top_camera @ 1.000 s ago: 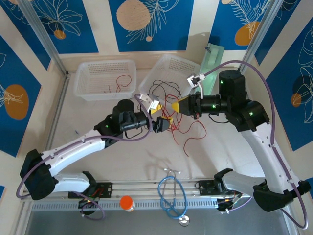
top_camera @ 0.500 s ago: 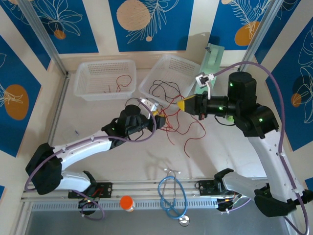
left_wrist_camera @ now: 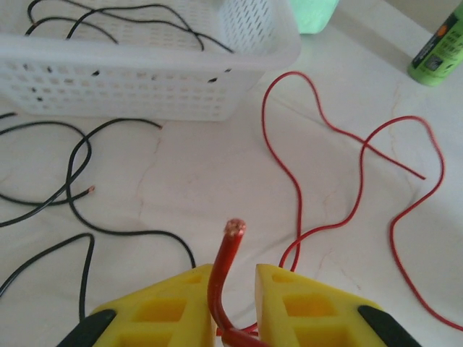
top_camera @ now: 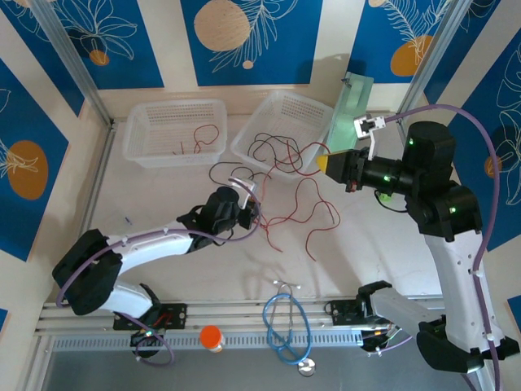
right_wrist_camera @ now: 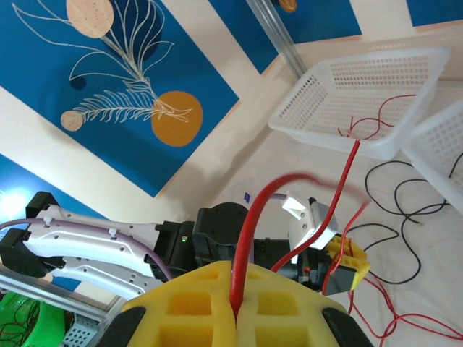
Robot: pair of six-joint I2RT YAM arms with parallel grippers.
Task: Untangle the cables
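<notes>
Thin red cables (top_camera: 303, 208) lie in loose curls at mid-table, and black cables (top_camera: 273, 147) hang over the right basket (top_camera: 305, 110). My left gripper (top_camera: 249, 208) sits at the left edge of the curls. In the left wrist view its yellow jaws (left_wrist_camera: 235, 283) stand close on either side of a red cable end (left_wrist_camera: 231, 242) that bends between them. Other red loops (left_wrist_camera: 354, 181) and black cables (left_wrist_camera: 76, 170) lie on the table beyond. My right gripper (top_camera: 325, 161) is raised by the right basket, shut (right_wrist_camera: 236, 278) on a red cable (right_wrist_camera: 249, 228) that arcs toward the left arm.
Two white baskets stand at the back; the left basket (top_camera: 163, 122) holds a red cable (top_camera: 203, 134). A green panel (top_camera: 350, 102) leans at the back right. A blue stethoscope (top_camera: 285, 326) and an orange-capped bottle (top_camera: 211, 336) lie at the near edge. A green bottle (left_wrist_camera: 438, 50) stands right.
My left gripper has drawn back toward the near left and partly closed round a red cable end. My right gripper has pulled away to the right, stretching the tangle into looser loops.
</notes>
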